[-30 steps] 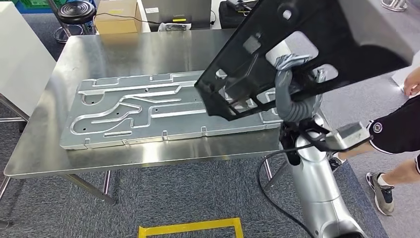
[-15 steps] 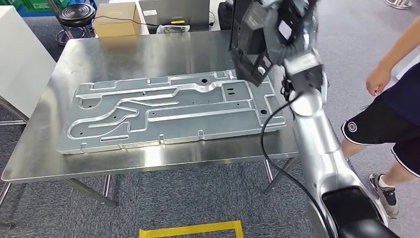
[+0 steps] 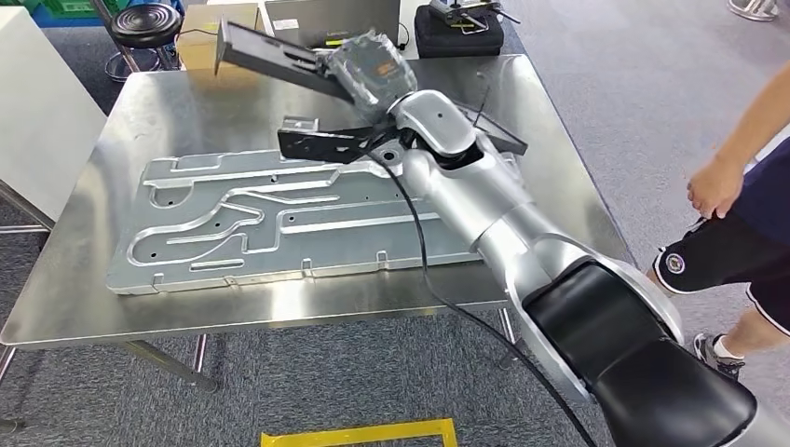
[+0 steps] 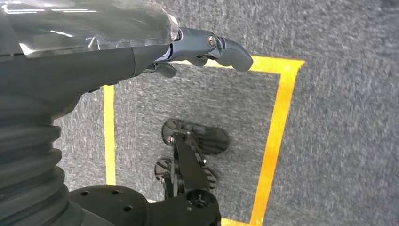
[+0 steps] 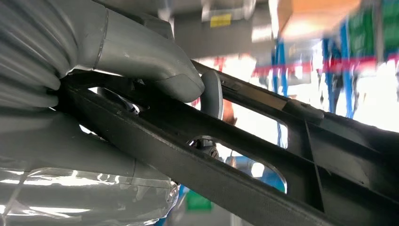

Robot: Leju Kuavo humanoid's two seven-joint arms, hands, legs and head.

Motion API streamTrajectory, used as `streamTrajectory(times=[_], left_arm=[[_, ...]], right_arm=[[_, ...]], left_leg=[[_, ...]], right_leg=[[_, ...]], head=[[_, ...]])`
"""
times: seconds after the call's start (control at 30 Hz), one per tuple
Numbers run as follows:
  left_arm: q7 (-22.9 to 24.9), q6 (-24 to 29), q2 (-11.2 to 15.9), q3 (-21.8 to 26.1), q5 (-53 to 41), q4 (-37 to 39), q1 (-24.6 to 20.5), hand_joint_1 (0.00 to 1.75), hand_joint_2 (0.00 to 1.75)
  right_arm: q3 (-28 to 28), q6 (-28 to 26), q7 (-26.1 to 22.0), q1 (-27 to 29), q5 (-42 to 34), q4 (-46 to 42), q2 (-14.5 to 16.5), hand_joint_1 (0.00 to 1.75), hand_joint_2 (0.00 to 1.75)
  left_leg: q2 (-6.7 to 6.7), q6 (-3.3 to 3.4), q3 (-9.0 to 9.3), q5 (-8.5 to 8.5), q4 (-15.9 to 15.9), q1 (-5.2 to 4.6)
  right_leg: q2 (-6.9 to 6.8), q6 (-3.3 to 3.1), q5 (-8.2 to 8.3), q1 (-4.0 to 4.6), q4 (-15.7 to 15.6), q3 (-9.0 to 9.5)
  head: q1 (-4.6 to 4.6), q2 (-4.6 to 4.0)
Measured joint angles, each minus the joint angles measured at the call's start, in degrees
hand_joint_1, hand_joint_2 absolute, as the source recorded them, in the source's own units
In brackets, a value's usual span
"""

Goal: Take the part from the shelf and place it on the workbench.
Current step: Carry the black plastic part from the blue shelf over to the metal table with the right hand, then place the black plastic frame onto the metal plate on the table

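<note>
From the head view, the right arm reaches forward over the steel workbench [image 3: 84, 270], and its right hand [image 3: 368, 65] grips a black part [image 3: 270, 56], a long flat frame with cut-outs, held in the air above the far side of the bench and tilted, one end up near the back edge and the other end sloping toward the right. Under it on the bench lies a large pressed metal panel [image 3: 279, 223] with raised channels; the black part looks clear of the panel, though the arm hides where they come closest. Behind the bench stand a cardboard box [image 3: 200, 37], a black stool [image 3: 144, 23] and a black bag [image 3: 456, 33]; small white and yellow labels show back there but are too small to read. A person [image 3: 736, 214] in dark shorts with a round white logo stands just right of the bench. A yellow tape line [image 3: 359, 430] marks the carpet near the robot. In the left wrist view, the left hand [image 4: 197, 47] hangs over grey carpet and the yellow tape, fingers loosely curled with nothing in them. In the right wrist view, the thick grey thumb [image 5: 160, 66] presses on top of a bar of the black part, and a finger wraps it from the other side through an opening, so the hold is firm. A yellow label in the blurred background cannot be read.
</note>
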Motion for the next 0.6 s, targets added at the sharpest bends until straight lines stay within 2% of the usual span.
streamTrajectory(times=[0.07,0.13,0.17,0.2,0.23,0.27,0.3,0.37,0.4,0.47,0.53,0.6], left_arm=[[-0.1,-0.1,-0.3,0.0,-0.2,0.0,-0.1,0.00,1.75],[-0.3,-0.1,-0.5,0.0,-0.5,0.0,-0.2,0.00,1.75],[-0.4,-0.2,-0.5,-0.1,-0.6,0.0,-0.3,0.00,1.75],[-0.6,-0.2,-0.6,-0.1,-0.8,0.0,-0.3,0.00,1.75],[-0.7,-0.4,-0.6,-0.1,-0.9,0.0,-0.2,0.00,1.75],[-0.9,-0.6,-0.7,-0.1,-1.0,0.1,-0.2,0.00,1.75],[-1.0,-0.9,-0.8,-0.2,-1.1,0.1,-0.2,0.00,1.75],[-1.3,-1.5,-1.2,-0.4,-1.4,0.2,-0.2,0.00,1.75],[-1.5,-1.7,-1.3,-0.5,-1.5,0.3,-0.2,0.00,1.75],[-1.8,-2.0,-1.5,-0.7,-1.6,0.3,-0.2,0.00,1.75],[-2.2,-2.1,-1.5,-0.9,-1.5,0.3,-0.2,0.00,1.75],[-2.7,-2.4,-1.5,-1.0,-1.5,0.3,-0.1,0.00,1.75]], right_arm=[[1.0,2.1,0.1,-0.1,0.7,2.9,1.6,1.75,1.75],[2.1,3.6,0.2,0.2,1.2,5.4,2.7,1.75,1.75],[2.5,4.0,0.2,0.5,1.4,6.5,3.2,1.75,1.75],[2.9,4.3,0.2,0.9,1.5,7.4,3.5,1.75,1.75],[3.3,4.7,0.2,1.3,1.7,8.2,3.8,1.75,1.75],[3.6,5.2,0.3,1.6,2.0,8.9,4.0,1.75,1.75],[4.0,5.8,0.5,2.0,2.5,9.5,4.2,1.75,1.75],[4.7,6.7,1.0,2.9,3.6,10.6,4.4,1.75,1.75],[5.1,7.0,1.2,3.5,4.2,11.1,4.5,1.75,1.75],[5.8,7.5,1.4,5.0,5.4,12.1,4.6,1.75,1.75],[6.5,7.9,1.7,6.7,6.5,13.0,4.6,1.75,1.75],[7.2,8.0,2.0,8.2,7.5,13.9,4.6,1.75,1.75]], left_leg=[[0.05,0.58,0.27,0.01,-0.3,0.24],[0.08,0.94,0.39,-0.11,-0.3,0.26],[0.04,1.02,0.44,-0.19,-0.3,0.26],[-0.04,1.07,0.53,-0.29,-0.3,0.25],[-0.15,1.09,0.67,-0.41,-0.3,0.21],[-0.30,1.05,0.89,-0.55,-0.3,0.15],[-0.44,0.98,1.13,-0.70,-0.3,0.08],[-0.58,0.68,1.40,-0.95,-0.3,-0.09],[-0.56,0.45,1.44,-1.03,-0.3,-0.09],[-0.49,-0.09,1.49,-1.10,-0.5,0.03],[-0.35,-0.61,1.43,-1.73,0.0,0.11],[-0.19,-1.10,-0.34,-4.23,4.2,0.22]], right_leg=[[0.01,0.51,-2.06,-0.08,3.3,-1.48],[-0.01,0.88,-5.46,-0.29,11.0,-5.38],[-0.01,1.00,-6.54,-0.39,14.6,-7.41],[-0.01,1.03,-6.61,-0.45,16.6,-8.75],[-0.01,0.94,-5.48,-0.45,16.3,-8.94],[-0.01,0.70,-3.37,-0.41,13.5,-7.93],[-0.01,0.27,-0.86,-0.29,9.1,-6.09],[-0.05,-0.58,2.13,0.08,1.8,-2.81],[-0.05,-0.83,2.57,0.28,0.0,-2.05],[0.00,-1.03,2.52,0.50,-0.7,-1.85],[-0.09,-1.29,2.68,0.14,-1.3,-1.34],[-0.27,-1.52,2.86,-0.27,-2.0,-0.79]], head=[[0.00,0.00],[0.01,0.00],[0.01,0.00],[0.01,0.00],[0.01,0.00],[0.01,0.00],[0.01,0.00],[0.00,0.00],[0.00,0.00],[0.00,0.00],[-0.01,0.00],[-0.01,0.00]])
